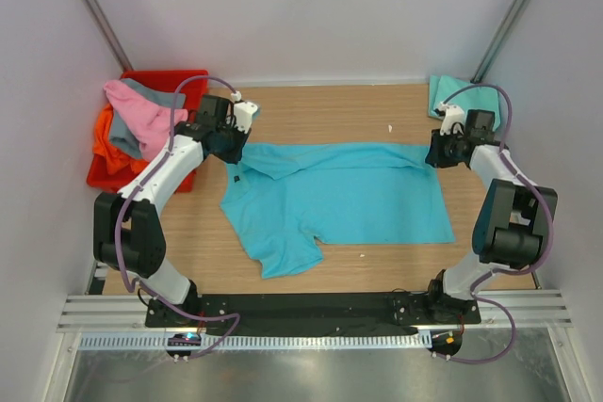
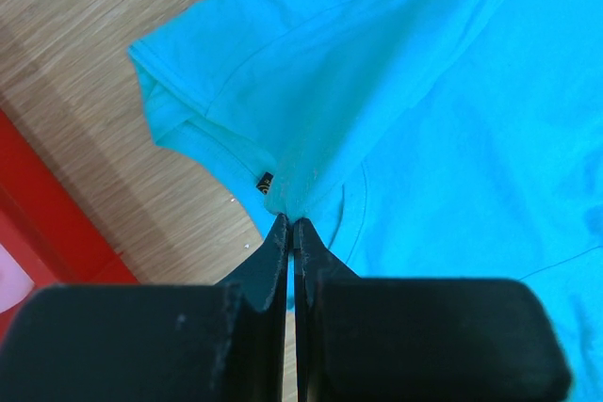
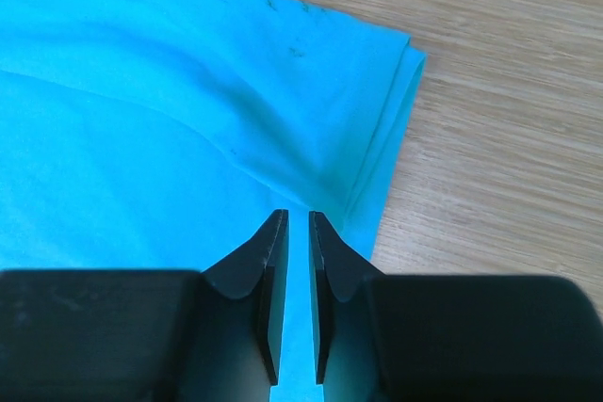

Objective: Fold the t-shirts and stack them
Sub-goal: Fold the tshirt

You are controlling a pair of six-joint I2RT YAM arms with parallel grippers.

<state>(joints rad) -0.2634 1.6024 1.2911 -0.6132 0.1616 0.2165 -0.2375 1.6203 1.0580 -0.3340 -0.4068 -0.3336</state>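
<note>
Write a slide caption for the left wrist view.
Left gripper shut on a raised fold of the turquoise t-shirt, wooden table and red crate beside it.

You see 1 turquoise t-shirt (image 1: 349, 200) spread flat in the middle, its far edge folded over, 1 mint-teal t-shirt (image 1: 447, 93) folded far right, and pink, grey and orange t-shirts (image 1: 139, 121) heaped far left.

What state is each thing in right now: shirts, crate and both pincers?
Blue shirt: spread on the table, far edge folded over.
Mint shirt: lying at the far right corner.
Crate: heaped with unfolded pink, grey and orange shirts.
Left pincer: shut on the blue shirt's far left corner.
Right pincer: slightly open at the blue shirt's right edge.
</note>
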